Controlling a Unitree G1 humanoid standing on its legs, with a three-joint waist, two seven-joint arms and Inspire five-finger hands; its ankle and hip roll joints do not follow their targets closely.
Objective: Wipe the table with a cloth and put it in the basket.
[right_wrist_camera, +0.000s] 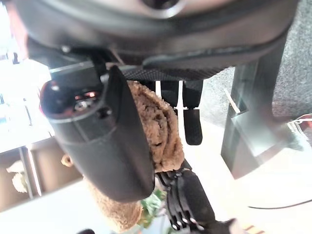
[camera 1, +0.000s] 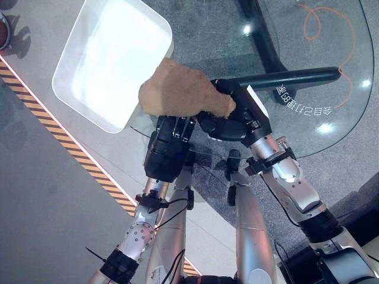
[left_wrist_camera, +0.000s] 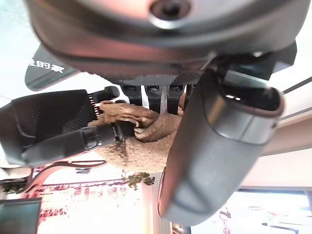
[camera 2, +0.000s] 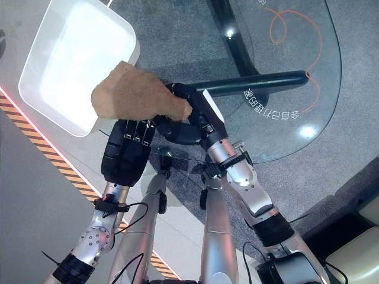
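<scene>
The brown cloth (camera 1: 180,90) is lifted off the glass counter (camera 1: 331,118) and bunched between both hands, hanging just over the near corner of the white basket (camera 1: 89,100). The right hand (camera 1: 228,121) has its thumb and fingers pinched around the cloth's right end — its wrist view shows the fabric wedged against the thumb. The left hand (camera 1: 169,145) sits beneath the cloth at about 6 o'clock from it, with its fingers curling up into the fabric; whether it truly bears the cloth or only touches it is hard to judge.

The cloth's long axis runs roughly from 9 to 3 o'clock, its free end pointing toward the basket. The basket's open middle lies at about 10 o'clock from the cloth, just beside it — the left hand is on the nearer side, though the right appears to have the firmer hold. Next the left hand probably closes on the cloth and the right lets go, with the drop still to come, since the cloth now overlaps only the rim.
</scene>
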